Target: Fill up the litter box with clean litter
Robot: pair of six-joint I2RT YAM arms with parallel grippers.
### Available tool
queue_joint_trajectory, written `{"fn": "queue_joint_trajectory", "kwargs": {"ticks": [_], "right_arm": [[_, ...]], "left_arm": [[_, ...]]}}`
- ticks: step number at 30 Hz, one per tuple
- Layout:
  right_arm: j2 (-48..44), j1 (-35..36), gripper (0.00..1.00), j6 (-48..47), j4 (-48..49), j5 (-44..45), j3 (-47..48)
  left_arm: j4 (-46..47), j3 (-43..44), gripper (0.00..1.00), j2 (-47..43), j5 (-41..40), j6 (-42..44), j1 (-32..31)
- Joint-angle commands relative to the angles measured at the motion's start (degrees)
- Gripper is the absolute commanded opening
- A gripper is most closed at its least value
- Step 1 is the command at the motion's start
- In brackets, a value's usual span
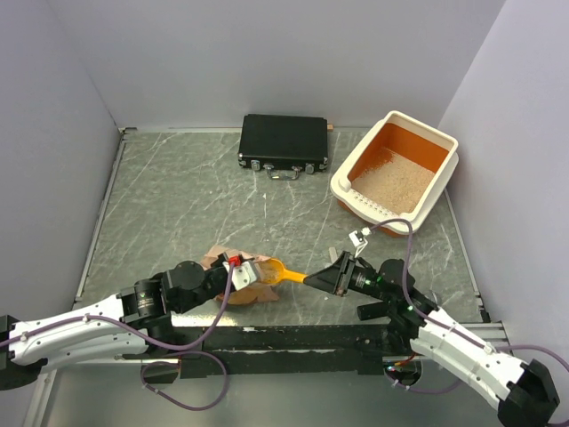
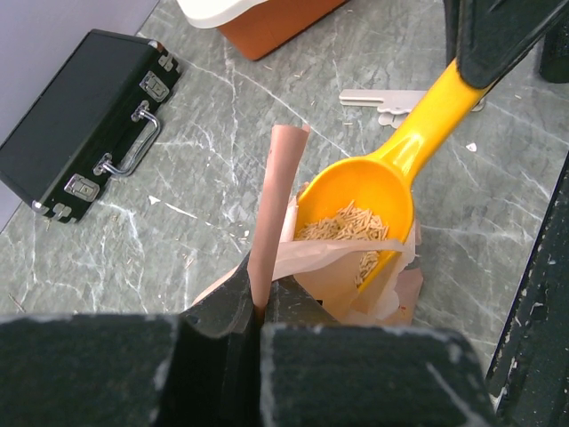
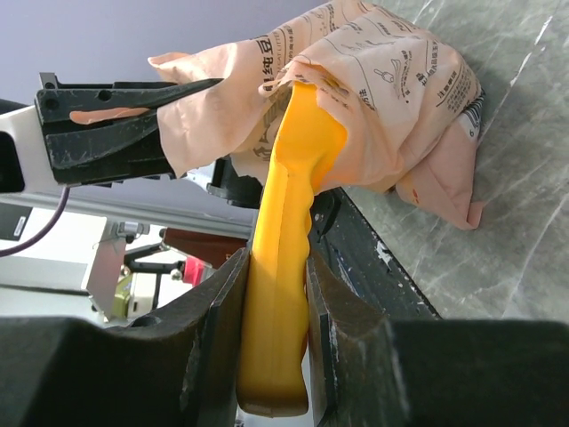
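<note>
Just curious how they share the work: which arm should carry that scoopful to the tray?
Right. The right gripper holds the loaded scoop by its handle, and the litter box lies on that side. The left gripper is pinching the bag by its edge.

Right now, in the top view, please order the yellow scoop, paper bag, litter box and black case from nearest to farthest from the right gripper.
1. yellow scoop: held in the right gripper by its handle.
2. paper bag: just left, around the scoop's bowl.
3. litter box: back right.
4. black case: back centre, farthest.
</note>
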Motion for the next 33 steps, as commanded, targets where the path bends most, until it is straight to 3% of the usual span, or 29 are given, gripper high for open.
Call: {"fn": "queue_joint_trajectory", "kwargs": {"ticks": [1, 9, 26, 33], "right_arm": [[-5.7, -0.5, 0.00, 0.2, -5.3, 3.8, 0.8], [-10.1, -0.5, 0.00, 2.7, -8.9, 4.0, 0.5], [-29.4, -0.5, 0.00, 6.0, -26.5, 11.5, 1.3], [-32.7, -0.5, 0.00, 5.4, -32.8, 11.2, 3.1]], "left_arm": [[3.3, -0.8, 0.01, -0.8, 0.8, -2.3, -0.8], [4.7, -1.6, 0.01, -3.7, -4.2, -1.7, -0.8], [5.3, -1.8, 0.01, -3.0, -5.3, -1.4, -0.7], [6.2, -1.9, 0.01, -3.8, -7.9, -1.2, -0.7]]}}
